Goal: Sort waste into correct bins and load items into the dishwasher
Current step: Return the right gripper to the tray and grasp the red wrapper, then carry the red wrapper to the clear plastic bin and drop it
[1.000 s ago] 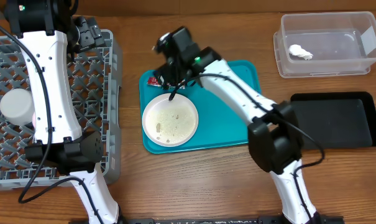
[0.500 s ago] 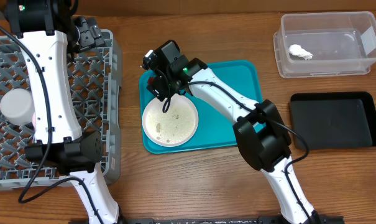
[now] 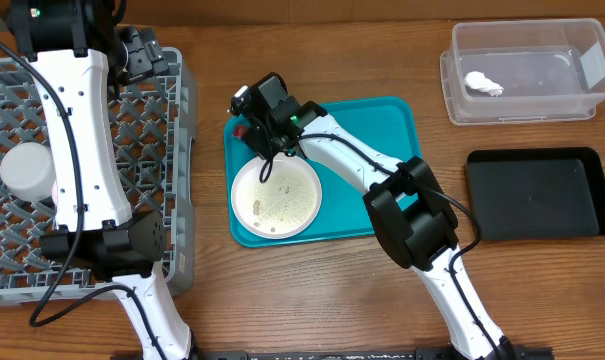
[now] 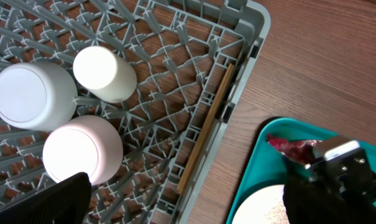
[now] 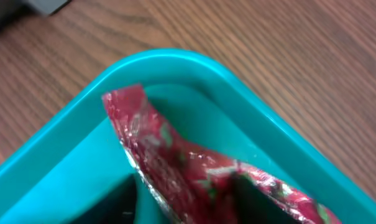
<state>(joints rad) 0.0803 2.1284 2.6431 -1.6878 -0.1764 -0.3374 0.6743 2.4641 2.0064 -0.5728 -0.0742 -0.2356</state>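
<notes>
I get an evenly bright overhead feed, only soft shadows on the bench (image 3: 312, 300). My right wrist close-up is soft-focused, with small glints on the red wrapper (image 5: 175, 168).

Grey plastic lattice dish rack (image 3: 152, 150) stands leftmost. Teal plastic serving tray (image 3: 387, 120) lies centre, carrying round white plate (image 3: 275, 197) on its near-left part and crumpled red wrapper (image 5: 169, 155) in its far-left corner. Clear plastic tub (image 3: 522, 112), far right, contains crumpled white tissue (image 3: 482, 84); shallow black rectangular tray (image 3: 542, 195) lies before it.
</notes>
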